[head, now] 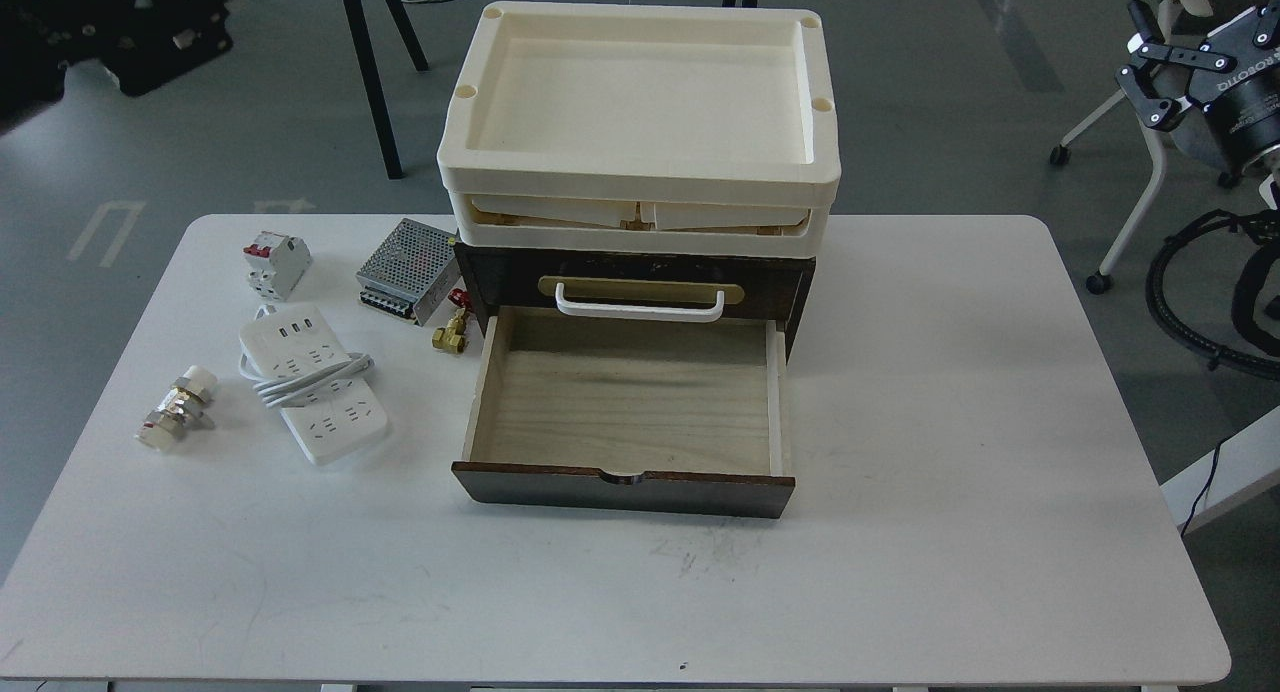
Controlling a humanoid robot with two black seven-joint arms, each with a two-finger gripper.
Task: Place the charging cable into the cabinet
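Head view: white tabletop (950, 422) with rounded corners, faint scuffs and a few dark specks near its front middle. Grey floor around it, with pale painted marks at upper left, black legs of some stand behind, and a white wheeled chair base at right.

Cabinet (640, 272) sits at tabletop centre, dark brown, white handle (640, 307) on a brass plate. Its lower drawer (625, 412) is pulled out toward me, light wood inside, nothing in it. Cream trays (640, 102) stacked on top.

Charging cable (312, 382) lies flat on the tabletop left of the open drawer, well apart from it, cord coiled across its middle (sockets face up).

Around it: circuit breaker (275, 264) with red switches at the far left, perforated metal box (410, 270) just beside the cabinet's left side, small brass valve (453, 330) with red handle near the drawer's back corner, metal fitting (178, 408) nearest the left edge.

Right pincer (1165, 67) is raised off the tabletop at upper right, grasping nothing; it is open. Left pincer is out of view.
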